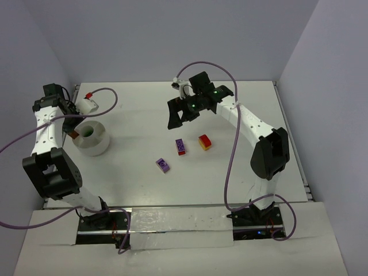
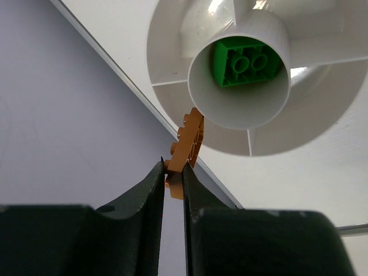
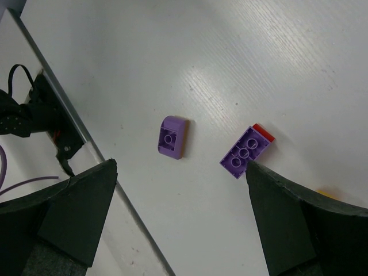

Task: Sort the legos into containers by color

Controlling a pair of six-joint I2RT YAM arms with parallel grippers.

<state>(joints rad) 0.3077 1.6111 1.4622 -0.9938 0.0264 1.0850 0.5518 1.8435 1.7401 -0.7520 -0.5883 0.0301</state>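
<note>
The small orange studded plastic brick [image 2: 188, 141] showed edge-on in the left wrist view, thin, with a bumpy, notched outline. Its long axis ran from the fingertips toward the short round white plastic tub [image 2: 172, 63], leaning a little to the right, and its far end overlapped the tub's rim. The left gripper [image 2: 173, 171] was clamped on the brick's near end, its black fingers almost together. A green brick [image 2: 248, 62] lay in the tub's round central well, two round shapes showing on its upper face. The tub stood on the left part of the white table [image 1: 259, 115], just beside the left arm.

The right gripper [image 3: 179, 169] hung over the middle of the table, fingers spread wide and holding nothing. Under it lay a small purple brick with a rounded top [image 3: 171, 137]. Near that lay a longer purple brick [image 3: 244, 153], set diagonally in the right wrist view, with a red piece [image 3: 264, 133] at its far end. A red-and-yellow brick [image 1: 204, 142] lay just beside them.
</note>
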